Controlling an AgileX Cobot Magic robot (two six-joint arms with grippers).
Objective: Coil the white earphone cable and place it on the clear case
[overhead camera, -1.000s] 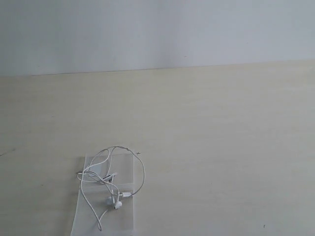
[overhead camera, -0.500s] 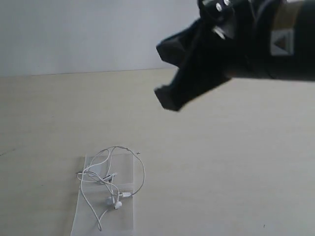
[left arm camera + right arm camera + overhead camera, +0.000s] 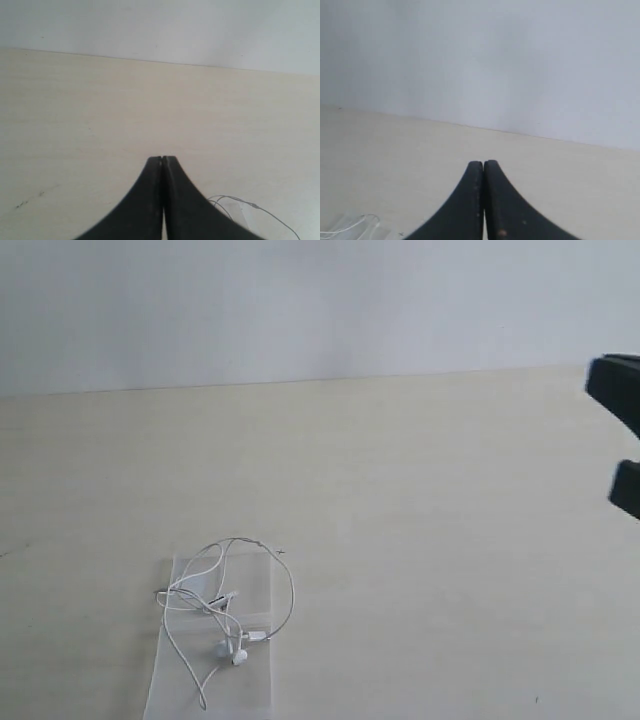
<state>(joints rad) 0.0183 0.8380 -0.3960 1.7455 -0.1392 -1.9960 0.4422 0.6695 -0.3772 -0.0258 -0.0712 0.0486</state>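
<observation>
The white earphone cable (image 3: 212,602) lies in a loose coil on the clear case (image 3: 250,690) at the lower left of the table, with its earbuds (image 3: 236,655) near the middle of the case. One loop hangs past the case's right side. My left gripper (image 3: 163,159) is shut and empty above bare table, with the cable (image 3: 240,199) and a corner of the case (image 3: 234,213) off to one side. My right gripper (image 3: 483,163) is shut and empty too, far from the cable (image 3: 347,226). In the exterior view only black parts of the right arm (image 3: 620,400) show, at the right edge.
The pale wooden table (image 3: 420,540) runs back to a plain white wall (image 3: 320,300). Nothing else stands on it in these views.
The right arm filled the upper right of the exterior view half a second ago and has since withdrawn to the right edge. The cable and case have not moved.
</observation>
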